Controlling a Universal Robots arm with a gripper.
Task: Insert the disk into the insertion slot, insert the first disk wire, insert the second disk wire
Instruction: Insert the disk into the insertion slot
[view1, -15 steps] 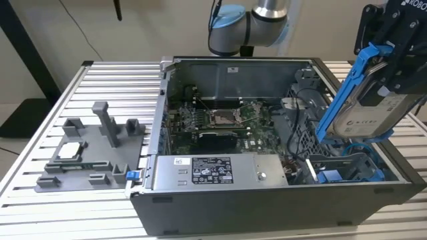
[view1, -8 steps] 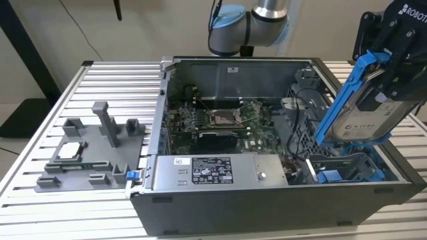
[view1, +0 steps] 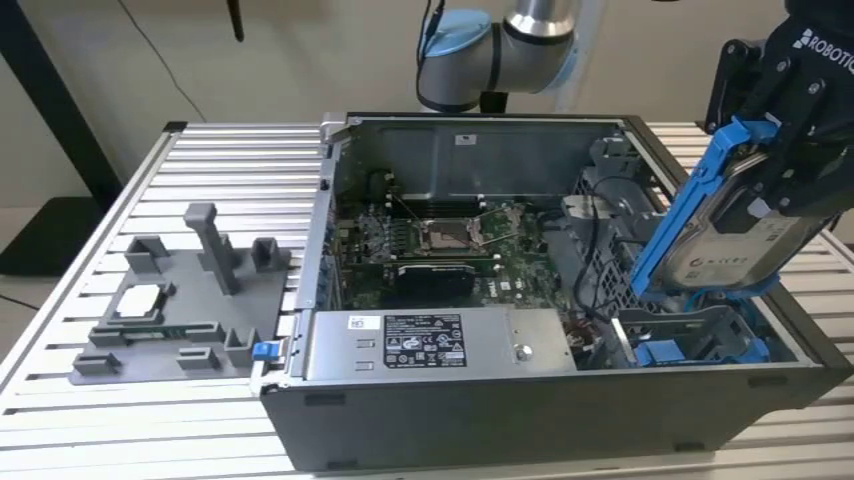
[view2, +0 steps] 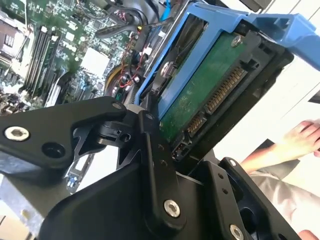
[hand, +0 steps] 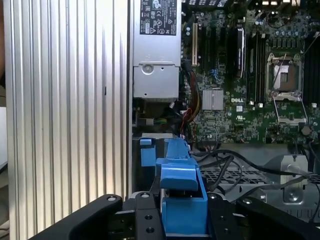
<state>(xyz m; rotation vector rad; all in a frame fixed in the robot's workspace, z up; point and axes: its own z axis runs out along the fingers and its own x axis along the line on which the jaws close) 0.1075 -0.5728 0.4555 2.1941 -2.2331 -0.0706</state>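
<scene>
My gripper (view1: 785, 160) is shut on the disk (view1: 742, 240), a silver-grey drive with a white label in a bright blue carrier (view1: 678, 215). I hold it steeply tilted above the open computer case, at the exterior view's right. Its lower end hangs just over the insertion slot (view1: 694, 338), a grey drive cage with blue fittings. In the second wrist view the disk's green underside (view2: 200, 95) and its connector sit between my black fingers (view2: 152, 150). In the first wrist view the blue carrier (hand: 180, 192) points at the cage (hand: 148, 151). Loose black cables (hand: 225, 161) lie beside the cage.
The case holds a motherboard (view1: 441, 240) and a large grey box with a sticker (view1: 420, 345) along its near wall. A grey fixture (view1: 187, 300) with small parts stands on the slatted table (view1: 80, 400) at the exterior view's left. A person's hand (view2: 300, 140) shows beyond the disk.
</scene>
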